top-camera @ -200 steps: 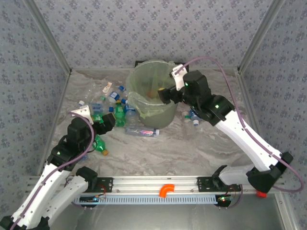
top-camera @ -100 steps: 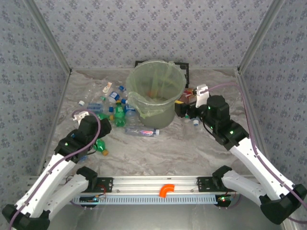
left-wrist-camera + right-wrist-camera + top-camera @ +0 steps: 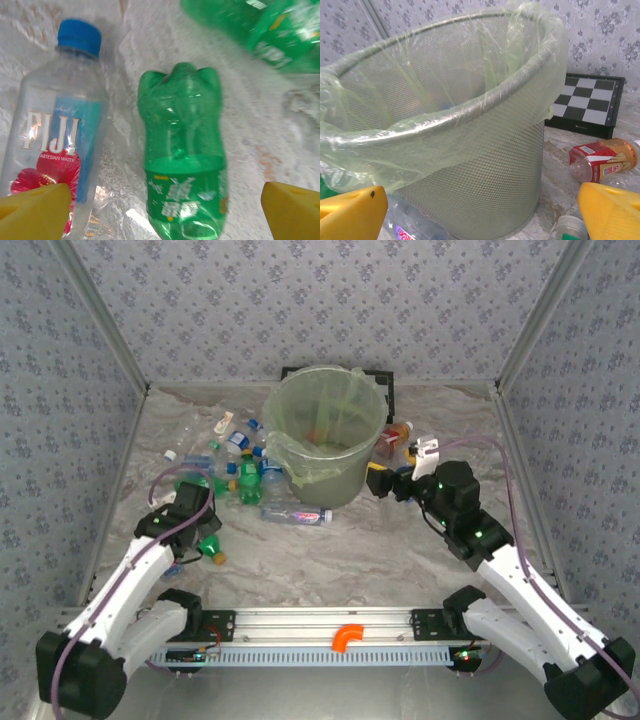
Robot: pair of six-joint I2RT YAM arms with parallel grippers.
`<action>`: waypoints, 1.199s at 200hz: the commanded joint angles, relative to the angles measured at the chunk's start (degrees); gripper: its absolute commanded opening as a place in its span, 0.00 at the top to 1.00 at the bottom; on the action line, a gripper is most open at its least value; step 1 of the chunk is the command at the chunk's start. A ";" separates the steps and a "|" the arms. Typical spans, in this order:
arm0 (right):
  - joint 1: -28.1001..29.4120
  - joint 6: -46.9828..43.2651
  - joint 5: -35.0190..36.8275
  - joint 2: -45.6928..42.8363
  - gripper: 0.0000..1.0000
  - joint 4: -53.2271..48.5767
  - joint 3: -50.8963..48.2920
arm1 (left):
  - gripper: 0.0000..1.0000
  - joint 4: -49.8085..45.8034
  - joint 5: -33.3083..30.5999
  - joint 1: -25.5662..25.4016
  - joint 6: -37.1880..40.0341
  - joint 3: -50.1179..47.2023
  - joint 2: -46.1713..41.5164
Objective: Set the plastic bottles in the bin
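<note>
The worktop carries the bin by the middle of its far edge. Most of the bottles lie loose between the bin and the left edge, so we judge that much of the job is left.

The left gripper hangs over that scatter with its fingers spread wide and holding nothing. The right gripper sits just beside the bin's right wall, likewise spread and empty.

The left arm is plainly the nearer one to the green bottle, which lies towards the near-left corner. The overhead view gives us that layout, and the left wrist view gives what the grasp turns on. There the green bottle lies directly below, between the fingers, with its long axis crossing the line on which they close. A Fiji bottle lies roughly parallel just beside it, partly under one finger, and we think that neighbour could get caught.

The right wrist view adds a red-labelled bottle lying right of the bin, in front of a chessboard.
</note>
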 commanded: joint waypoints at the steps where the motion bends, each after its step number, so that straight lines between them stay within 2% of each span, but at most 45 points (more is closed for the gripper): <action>1: -0.21 1.11 0.38 -3.97 0.00 3.78 -1.25 | 0.05 4.15 5.24 3.13 1.61 -0.15 2.89; 72: -0.20 1.31 1.41 -5.42 0.00 5.05 -2.90 | 0.11 12.71 10.55 9.93 5.08 -1.28 13.42; 135: -0.21 1.22 1.38 -5.07 0.00 5.50 -3.15 | 0.17 18.58 13.59 12.42 5.93 -3.23 18.08; 145: -0.21 1.13 1.50 -5.07 0.00 5.45 -3.07 | 0.22 18.95 13.89 12.62 6.01 -3.38 18.42; 181: -0.21 1.04 1.57 -5.16 0.00 5.56 -3.20 | 0.39 18.67 13.88 12.71 5.57 -4.09 15.84; 240: -0.21 0.96 1.72 -5.16 0.00 6.60 -3.52 | 0.41 13.58 13.63 12.67 5.00 -3.79 5.32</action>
